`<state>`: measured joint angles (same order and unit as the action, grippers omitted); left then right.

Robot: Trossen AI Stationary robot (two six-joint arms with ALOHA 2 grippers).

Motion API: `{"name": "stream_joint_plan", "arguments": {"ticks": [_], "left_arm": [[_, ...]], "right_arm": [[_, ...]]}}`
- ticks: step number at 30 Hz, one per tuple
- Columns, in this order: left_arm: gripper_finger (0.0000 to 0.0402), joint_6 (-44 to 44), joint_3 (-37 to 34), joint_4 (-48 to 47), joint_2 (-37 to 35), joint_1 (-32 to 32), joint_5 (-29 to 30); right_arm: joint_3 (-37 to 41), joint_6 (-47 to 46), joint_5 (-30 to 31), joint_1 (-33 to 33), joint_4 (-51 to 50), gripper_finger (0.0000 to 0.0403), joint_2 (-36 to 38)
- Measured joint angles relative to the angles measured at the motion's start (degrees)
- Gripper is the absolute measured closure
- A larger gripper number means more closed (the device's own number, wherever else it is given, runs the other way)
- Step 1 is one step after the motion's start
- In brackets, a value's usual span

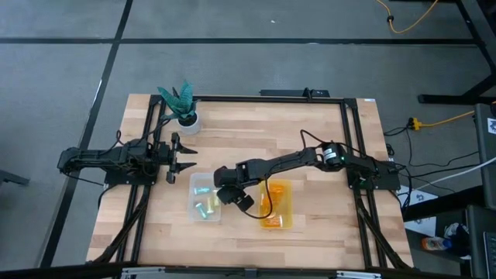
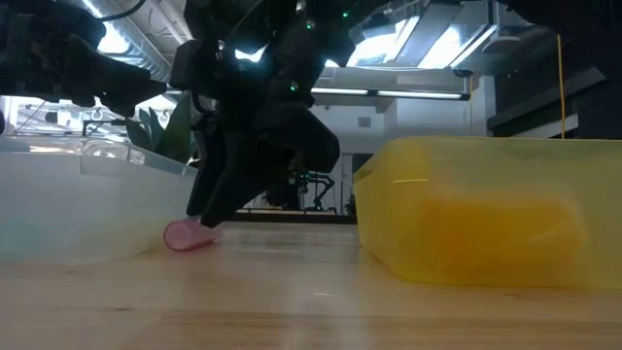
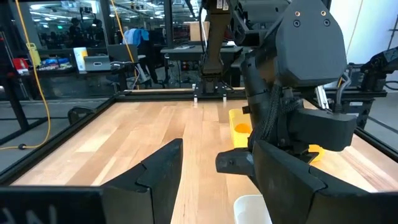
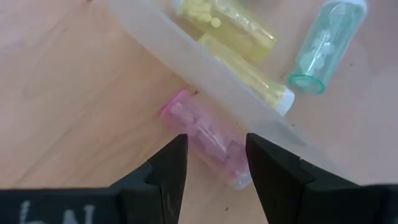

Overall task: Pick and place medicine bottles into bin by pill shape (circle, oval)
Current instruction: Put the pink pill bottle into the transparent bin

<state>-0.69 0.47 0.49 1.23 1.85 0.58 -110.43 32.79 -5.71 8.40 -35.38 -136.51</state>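
A pink medicine bottle lies on its side on the wooden table, right against the outer wall of the clear bin; it also shows in the low view. My right gripper is open and low over it, one finger on either side of the bottle's cap end, the fingers lying across it. Two yellow bottles and two teal ones lie inside the clear bin. My left gripper is open and empty at the table's left, near the potted plant.
The yellow bin with orange bottles stands just right of my right gripper and close by in the low view. A potted green plant stands at the far left. Bare wood lies toward the table's near and far edges.
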Motion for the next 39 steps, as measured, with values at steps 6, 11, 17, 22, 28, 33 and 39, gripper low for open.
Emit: {"name": "stream_joint_plan", "arguments": {"ticks": [6, 11, 17, 22, 28, 33, 39], "left_arm": [[0.0211, -0.02, 0.00, 0.00, 0.00, 0.02, 0.00], [0.0211, -0.02, 0.01, 0.00, 0.00, 0.01, 0.07], [0.0211, -0.02, 0.01, 0.00, 0.00, 0.00, 0.07], [0.0211, -0.02, 0.00, 0.00, 0.00, 0.00, 0.04], [0.0211, -0.02, 0.01, 0.00, 0.00, 0.00, 0.02], [0.0211, 0.00, 0.00, 0.00, 0.00, 0.00, 0.02], [0.0211, 0.00, 0.02, 0.00, 0.00, 0.00, 0.02]], "right_arm": [[-0.15, -0.90, 0.03, 0.00, -3.52, 0.0236, 0.08], [0.11, -1.69, 0.21, -0.07, -8.66, 0.0236, -0.22], [0.13, -5.36, 0.22, -0.02, -9.35, 0.0236, -0.26], [0.15, -5.57, 0.19, -0.02, -8.49, 0.0236, -0.26], [0.17, -5.57, 0.17, 0.00, -8.28, 0.0238, -0.26], [0.17, -5.58, 1.05, 0.04, -8.39, 0.0270, -0.26], [-1.26, -8.03, 1.57, 0.00, -11.22, 0.0287, -0.39]]}}
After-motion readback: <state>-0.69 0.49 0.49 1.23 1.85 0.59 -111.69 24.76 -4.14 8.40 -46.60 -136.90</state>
